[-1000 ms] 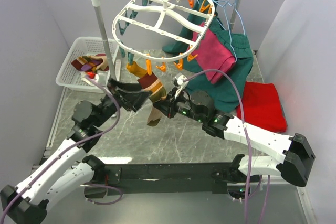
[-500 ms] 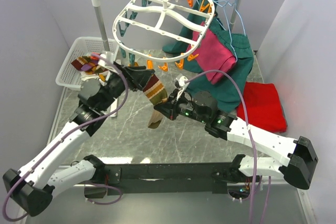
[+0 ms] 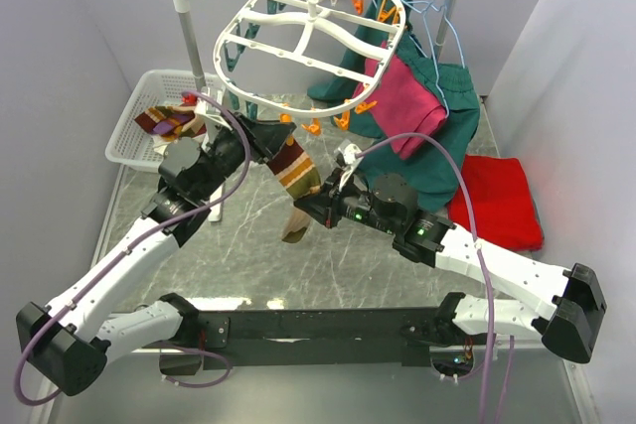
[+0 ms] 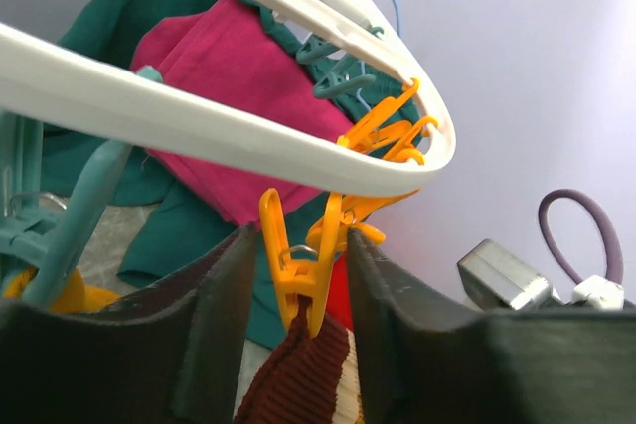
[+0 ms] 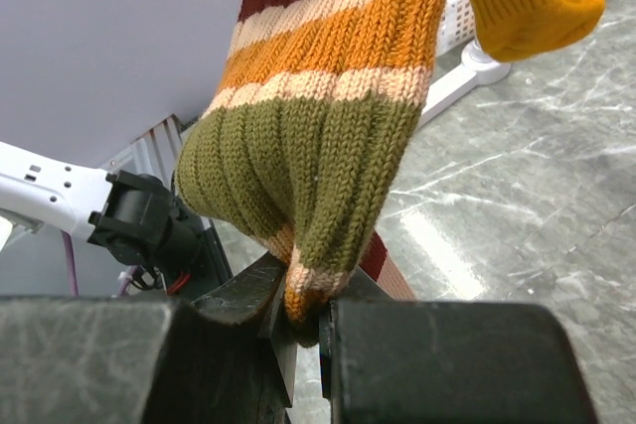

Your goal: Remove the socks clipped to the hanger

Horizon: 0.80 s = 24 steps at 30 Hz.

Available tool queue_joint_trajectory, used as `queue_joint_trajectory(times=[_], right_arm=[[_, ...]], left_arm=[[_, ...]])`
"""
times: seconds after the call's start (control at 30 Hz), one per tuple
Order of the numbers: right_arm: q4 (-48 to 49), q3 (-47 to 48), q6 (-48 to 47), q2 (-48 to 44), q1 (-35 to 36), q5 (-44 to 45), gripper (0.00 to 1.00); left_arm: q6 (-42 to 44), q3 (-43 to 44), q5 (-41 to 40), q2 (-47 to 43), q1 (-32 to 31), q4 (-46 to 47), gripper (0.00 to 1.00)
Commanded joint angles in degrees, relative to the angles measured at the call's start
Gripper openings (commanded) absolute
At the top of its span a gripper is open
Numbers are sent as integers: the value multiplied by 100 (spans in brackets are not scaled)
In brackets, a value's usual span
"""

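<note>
Grey marble tabletop [image 3: 248, 255], pale walls [image 3: 89, 17]; left gripper [image 3: 264, 136] half-open astride clip [image 4: 295, 270]; right gripper [image 5: 303, 323] pinches sock [image 5: 318, 96].

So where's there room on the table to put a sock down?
The bare marble between the left arm and right arm, by the black base bar, is free. The white basket's far end has room too. It's crowded under the hanger, with the striped sock, and to the right, with green clothes and red cloth.
</note>
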Motion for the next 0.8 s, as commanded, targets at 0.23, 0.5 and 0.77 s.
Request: queue_joint_trajectory(times=[0.23,0.5,0.77], right_arm=[[-76,-191,-68,-232,56,-110,3],[-129,-481,-7,-355,56,-84,3],[-559,-253,-156,-460,64,-259,3]], left_arm=[[-80,221,287,120,81,355,11],[17,204,182,23,81,-93,44],[140,-436,444,-696,89,-638,88]])
